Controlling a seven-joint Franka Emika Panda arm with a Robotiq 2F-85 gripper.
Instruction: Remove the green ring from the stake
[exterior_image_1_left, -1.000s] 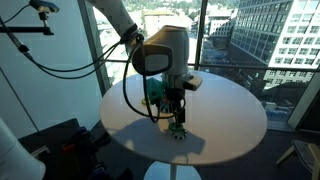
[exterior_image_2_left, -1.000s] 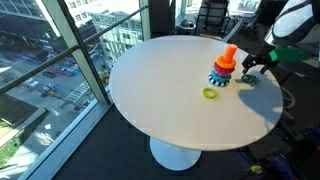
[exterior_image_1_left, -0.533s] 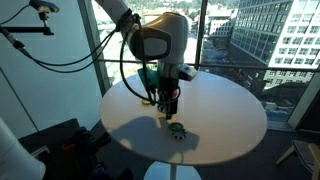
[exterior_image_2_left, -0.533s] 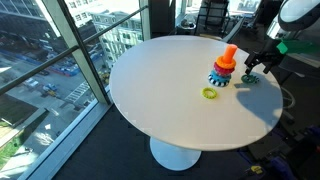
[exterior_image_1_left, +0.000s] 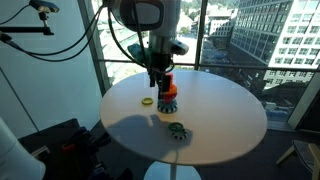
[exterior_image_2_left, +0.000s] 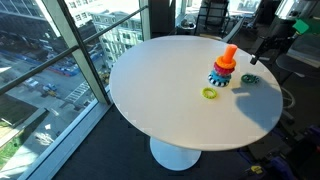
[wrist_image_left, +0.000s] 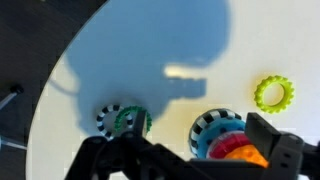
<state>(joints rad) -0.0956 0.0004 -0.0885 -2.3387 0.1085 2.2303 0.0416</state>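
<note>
Lying flat on the table (exterior_image_1_left: 232, 112), hole upward, round with no long side: green ring (exterior_image_1_left: 177, 130), apart from the stake (exterior_image_1_left: 167, 94) | yellow ring (exterior_image_1_left: 147, 101) is seen beside the stake | gripper (exterior_image_1_left: 160, 80) is raised beside the stake, jaws spread, empty.
</note>
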